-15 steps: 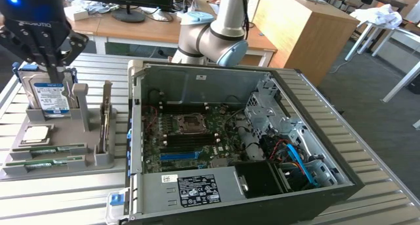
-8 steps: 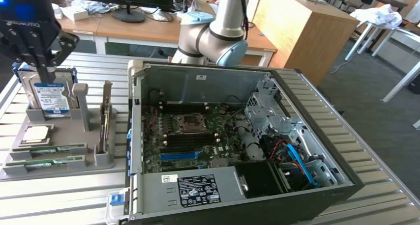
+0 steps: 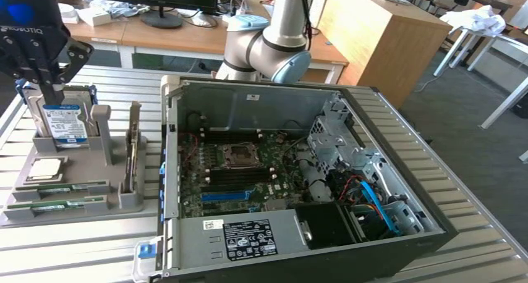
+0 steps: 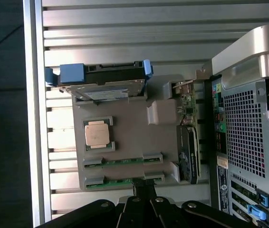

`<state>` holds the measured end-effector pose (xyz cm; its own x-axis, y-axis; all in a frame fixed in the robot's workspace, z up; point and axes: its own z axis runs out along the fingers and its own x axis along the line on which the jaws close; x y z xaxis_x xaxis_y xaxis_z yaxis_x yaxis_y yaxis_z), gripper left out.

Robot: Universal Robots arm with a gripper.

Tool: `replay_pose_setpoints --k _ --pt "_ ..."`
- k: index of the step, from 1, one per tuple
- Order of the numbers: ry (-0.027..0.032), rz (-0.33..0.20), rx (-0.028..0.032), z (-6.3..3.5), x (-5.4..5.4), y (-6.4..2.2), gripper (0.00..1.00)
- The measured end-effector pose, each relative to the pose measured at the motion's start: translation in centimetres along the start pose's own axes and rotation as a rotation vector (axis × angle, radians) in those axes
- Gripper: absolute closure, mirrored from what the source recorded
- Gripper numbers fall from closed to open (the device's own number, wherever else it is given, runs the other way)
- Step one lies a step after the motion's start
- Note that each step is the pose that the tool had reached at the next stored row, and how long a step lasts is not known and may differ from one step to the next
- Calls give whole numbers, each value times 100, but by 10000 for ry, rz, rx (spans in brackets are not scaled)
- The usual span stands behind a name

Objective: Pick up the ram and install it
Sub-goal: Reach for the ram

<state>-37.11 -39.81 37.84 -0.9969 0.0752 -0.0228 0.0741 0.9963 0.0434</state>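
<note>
The pincer (image 3: 43,80) is clenched and empty above the tray (image 3: 83,167). The ram (image 3: 58,202) lies in its tray slot, at nine o'clock from the open case (image 3: 330,172) in the exterior view. Pickup and installation both remain.

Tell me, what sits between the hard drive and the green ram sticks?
The square silver processor chip sits there on the gray holder, clear in the exterior view.

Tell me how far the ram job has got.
Done: nothing that shows; both ram sticks lie in the tray. In hand: nothing; the gripper hangs shut and empty above the tray. Left: picking up a stick and seating it in the open case.
</note>
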Motion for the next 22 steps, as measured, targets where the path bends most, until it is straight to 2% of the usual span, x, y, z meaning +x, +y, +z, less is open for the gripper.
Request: replay_pose_setpoints --k 7,11,22 --pt "1 2 0 -1 1 -2 90" --pt "0 1 0 -1 -2 -31 90" --pt "0 0 0 -9 -15 -212 90"
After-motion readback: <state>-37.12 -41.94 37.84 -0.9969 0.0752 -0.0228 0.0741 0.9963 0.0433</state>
